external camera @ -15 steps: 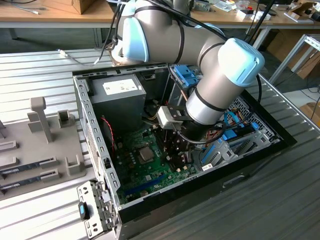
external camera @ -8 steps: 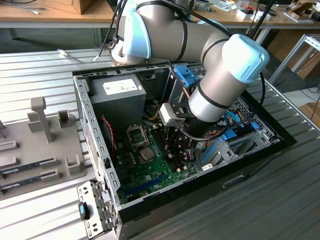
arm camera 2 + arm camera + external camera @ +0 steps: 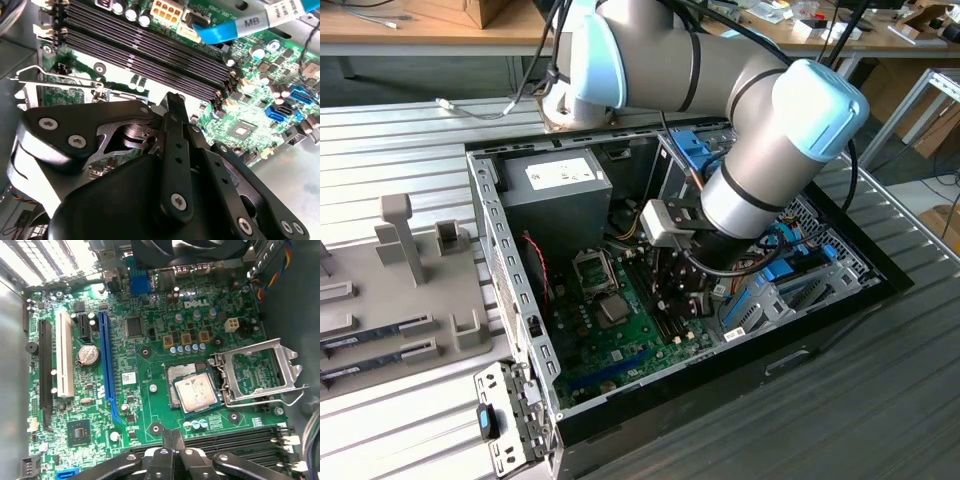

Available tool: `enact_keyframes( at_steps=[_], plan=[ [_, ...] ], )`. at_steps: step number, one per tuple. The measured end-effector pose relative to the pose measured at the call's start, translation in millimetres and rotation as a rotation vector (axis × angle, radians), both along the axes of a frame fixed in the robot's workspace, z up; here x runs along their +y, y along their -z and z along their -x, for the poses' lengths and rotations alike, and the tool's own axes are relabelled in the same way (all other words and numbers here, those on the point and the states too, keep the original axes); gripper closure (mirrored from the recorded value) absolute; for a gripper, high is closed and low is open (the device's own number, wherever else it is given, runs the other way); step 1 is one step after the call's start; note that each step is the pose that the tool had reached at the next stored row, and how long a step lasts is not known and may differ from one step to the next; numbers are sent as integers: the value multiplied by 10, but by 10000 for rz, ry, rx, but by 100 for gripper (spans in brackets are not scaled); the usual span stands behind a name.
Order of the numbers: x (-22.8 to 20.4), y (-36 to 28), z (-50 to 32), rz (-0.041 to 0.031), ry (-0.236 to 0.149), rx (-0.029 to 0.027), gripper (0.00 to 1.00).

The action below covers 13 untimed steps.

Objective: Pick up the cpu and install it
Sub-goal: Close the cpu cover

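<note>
The cpu (image 3: 196, 394) is a small silvery square with a green rim. It lies slightly askew on the motherboard socket (image 3: 175, 377), leaving part of the socket's contacts bare. In the exterior view the cpu (image 3: 613, 310) sits in the middle of the green board inside the open computer case. The socket's metal retention frame (image 3: 255, 372) stands flipped open beside it. My gripper (image 3: 173, 435) hovers over the memory slots a short way from the cpu, fingers shut together with nothing between them. From outside, the gripper (image 3: 685, 300) hangs to the exterior view's right of the cpu.
A grey power-supply box (image 3: 555, 180) fills the case's far corner. Black memory slots (image 3: 145, 55) run under the gripper, and a blue cable (image 3: 225, 30) crosses close by. The case wall (image 3: 505, 270) bounds the board. A grey tray (image 3: 400, 290) lies at the exterior view's left.
</note>
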State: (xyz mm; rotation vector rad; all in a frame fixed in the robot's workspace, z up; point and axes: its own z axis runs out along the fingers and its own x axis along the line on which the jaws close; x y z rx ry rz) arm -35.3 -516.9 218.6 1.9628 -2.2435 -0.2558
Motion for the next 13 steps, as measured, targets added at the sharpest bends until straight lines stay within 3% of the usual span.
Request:
enact_keyframes(
  at_steps=[4,5,7,8,10,13],
  plan=[
    [31,0,63,-170,-9,1,89],
    [43,5,92,-326,-17,0,89],
    [49,8,116,-477,-30,1,89],
    [52,13,127,-605,-77,2,89],
    [54,15,128,-658,-373,11,89],
    [53,20,127,-687,-1201,38,89]
  ],
)
